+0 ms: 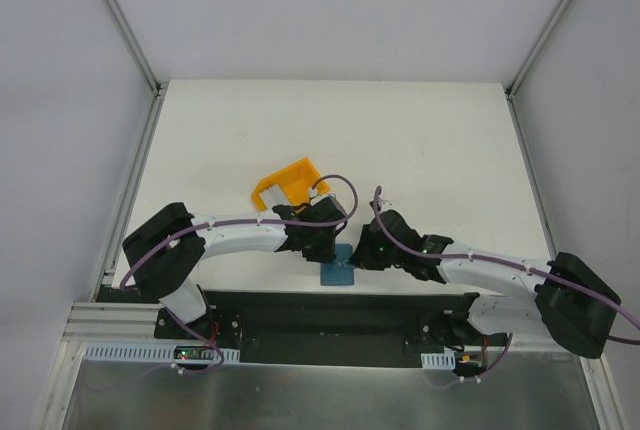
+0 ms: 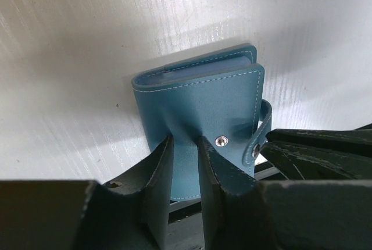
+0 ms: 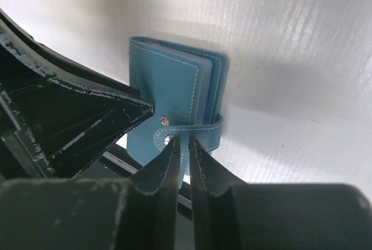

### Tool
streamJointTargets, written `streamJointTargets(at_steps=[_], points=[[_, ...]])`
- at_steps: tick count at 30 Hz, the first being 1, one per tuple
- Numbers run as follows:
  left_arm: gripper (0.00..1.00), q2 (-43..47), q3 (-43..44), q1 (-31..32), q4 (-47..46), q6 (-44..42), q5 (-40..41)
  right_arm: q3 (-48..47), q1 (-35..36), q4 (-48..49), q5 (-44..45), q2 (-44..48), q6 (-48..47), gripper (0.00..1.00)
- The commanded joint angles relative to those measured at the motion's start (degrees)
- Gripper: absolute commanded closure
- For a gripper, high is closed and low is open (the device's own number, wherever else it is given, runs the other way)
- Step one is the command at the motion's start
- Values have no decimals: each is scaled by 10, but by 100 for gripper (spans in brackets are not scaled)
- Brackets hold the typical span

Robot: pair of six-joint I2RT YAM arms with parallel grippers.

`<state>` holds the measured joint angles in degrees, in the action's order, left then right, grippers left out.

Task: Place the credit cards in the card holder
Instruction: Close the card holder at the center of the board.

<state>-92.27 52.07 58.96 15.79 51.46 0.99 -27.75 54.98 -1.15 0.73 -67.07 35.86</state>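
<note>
At the surface edge, left hand is clamping the flat teal leather-look card holder; right hand is pinching its tab: peel squarely.

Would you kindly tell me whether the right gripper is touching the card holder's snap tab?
Touching. The right wrist view shows the right gripper pinching the snap tab of the card holder.

No text, brand, number or sign can be read on the card holder, nor anywhere else in these views.
</note>
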Motion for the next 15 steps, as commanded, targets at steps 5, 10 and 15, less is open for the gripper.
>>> streamJointTargets(at_steps=[5,10,15], points=[[78,-14,-2,12,29,7,4,-6,3,55,-21,-37,25,86],[78,-12,-7,12,28,17,1,-8,6,72,-14,-59,28,86],[75,1,-11,12,28,18,2,-7,9,76,-11,-72,32,86]])
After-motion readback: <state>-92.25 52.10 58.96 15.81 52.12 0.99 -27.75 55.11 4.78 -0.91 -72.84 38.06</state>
